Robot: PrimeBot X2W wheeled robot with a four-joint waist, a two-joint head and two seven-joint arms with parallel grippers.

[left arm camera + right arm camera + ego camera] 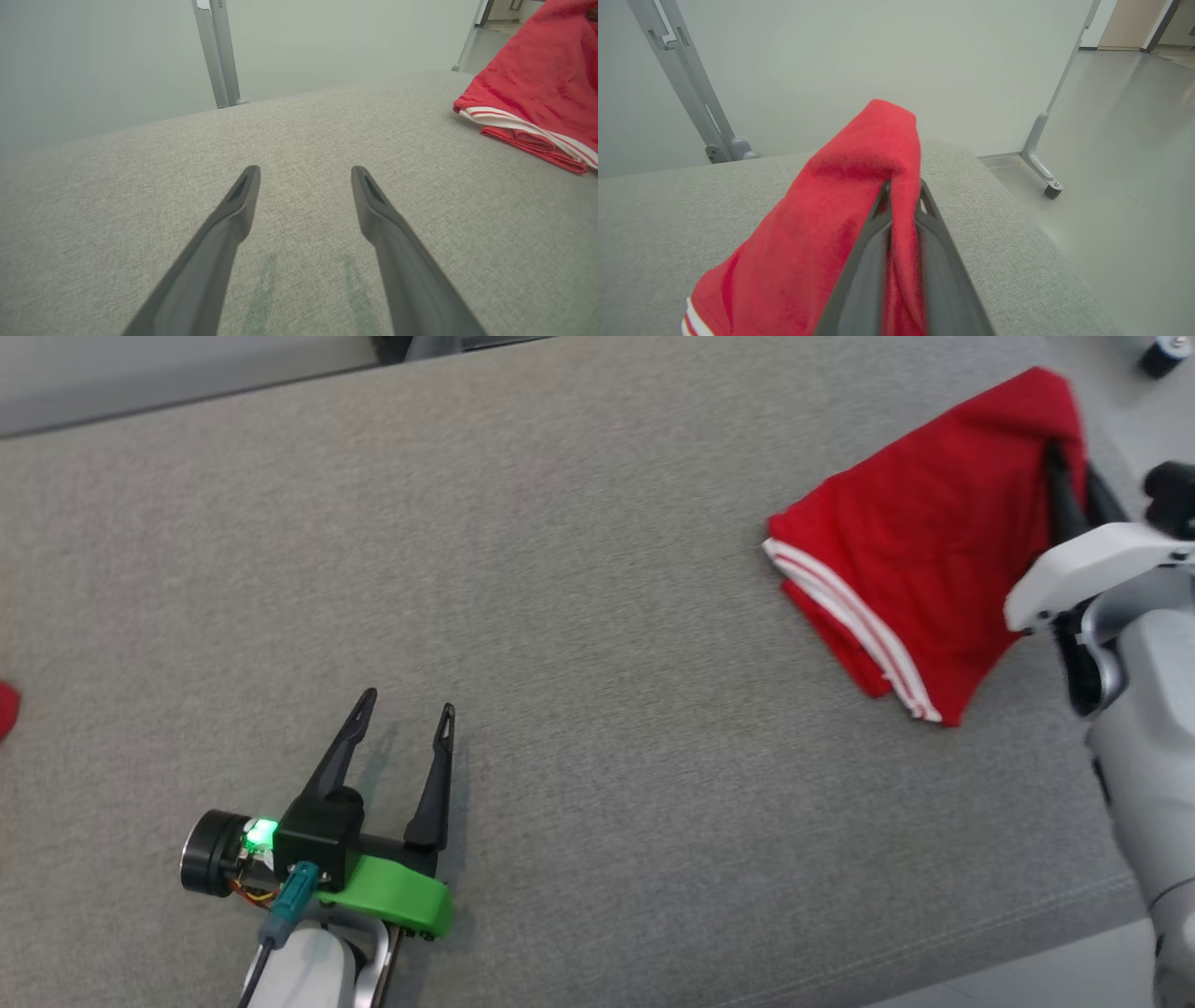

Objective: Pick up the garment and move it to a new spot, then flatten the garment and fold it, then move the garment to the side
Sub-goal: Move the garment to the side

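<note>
Left gripper [410, 702]: is hanging low over the near-left part of the grey upholstered surface [597, 616], its two long dark fingers standing spread wide with nothing between them, faint shadows falling on the cloth beneath.
Left wrist: a green plastic bracket [392, 896] is wrapping it, and a small green light [262, 832] is glowing beside it.
Right gripper [904, 184]: is pinching a fold of the garment [896, 560], jaws drawn almost together with red cloth sandwiched between them.
Garment: is lying folded near the far right corner, a soft red knit with white stripes along its hem; the pinched corner is rising in a peak while the striped end is resting on the surface.
Upholstered surface: is showing a fine woven grey fabric, rounded edges and a stitched seam along the near right edge.
In the way: the pale right forearm [1120, 616] is covering the garment's right side in the head view; bare grey cloth is lying between the garment and the spread fingers.
Around: a red scrap [5, 709] is peeking in at the left edge; a dark round object [1165, 355] is sitting beyond the far right corner; a grey metal post [219, 51] is standing behind the far edge; a wheeled frame leg [1041, 163] is resting on the smooth floor.
</note>
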